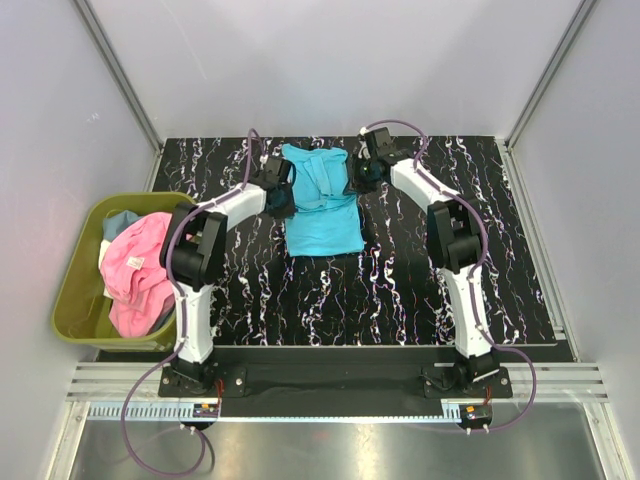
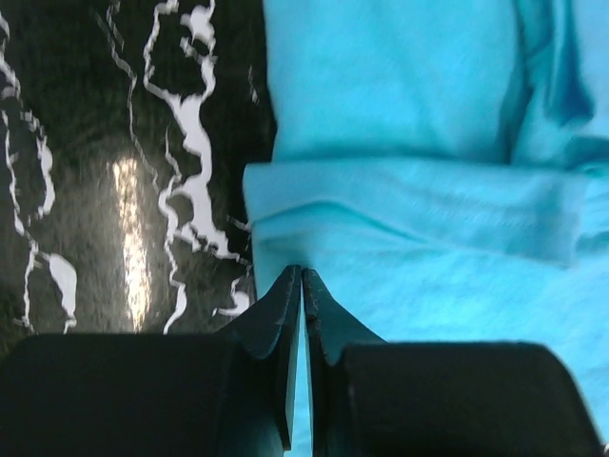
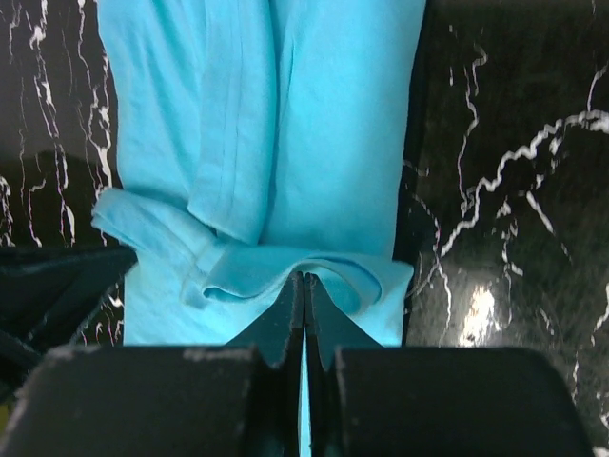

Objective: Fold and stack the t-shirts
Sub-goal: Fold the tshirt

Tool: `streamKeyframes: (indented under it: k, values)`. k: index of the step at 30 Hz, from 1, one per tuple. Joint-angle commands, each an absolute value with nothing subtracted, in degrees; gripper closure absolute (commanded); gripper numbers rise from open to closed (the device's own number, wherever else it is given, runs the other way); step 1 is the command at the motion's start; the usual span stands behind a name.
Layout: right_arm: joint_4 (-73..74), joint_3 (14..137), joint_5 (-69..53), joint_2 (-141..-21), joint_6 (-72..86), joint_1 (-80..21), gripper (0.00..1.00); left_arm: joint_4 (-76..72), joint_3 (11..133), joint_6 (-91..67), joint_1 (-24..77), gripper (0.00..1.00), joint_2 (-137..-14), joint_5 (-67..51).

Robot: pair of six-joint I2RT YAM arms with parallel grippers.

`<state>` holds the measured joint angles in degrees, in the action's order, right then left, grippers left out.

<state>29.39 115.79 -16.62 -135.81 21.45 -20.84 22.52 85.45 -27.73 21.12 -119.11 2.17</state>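
Note:
The turquoise t-shirt (image 1: 322, 215) lies on the black marbled table, sleeves folded in, its middle bunched between the two arms. My left gripper (image 1: 284, 196) is at the shirt's left edge; in the left wrist view its jaws (image 2: 302, 271) are shut, pinching a folded edge of the cloth (image 2: 419, 124). My right gripper (image 1: 358, 180) is at the right edge; its jaws (image 3: 304, 278) are shut on a raised fold of the shirt (image 3: 333, 124). A pink t-shirt (image 1: 135, 270) and a light blue-grey one (image 1: 120, 224) lie in the bin.
The olive-green bin (image 1: 75, 290) stands off the table's left edge, beside the left arm. The black marbled table (image 1: 440, 290) runs from the arm bases to the back wall. Grey walls close in the back and sides.

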Motion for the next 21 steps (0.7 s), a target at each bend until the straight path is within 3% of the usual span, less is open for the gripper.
streamKeyframes:
  k: [1,21]
  values:
    - [26.99,111.29,-17.31,-128.86,21.18,-21.97,0.99,21.18,90.25,-26.28,21.18,0.91,-120.93,4.31]
    - [20.13,103.01,-16.61,-127.35,21.97,-26.54,0.99,23.03,100.72,-25.4,19.51,0.9,-126.38,4.92]
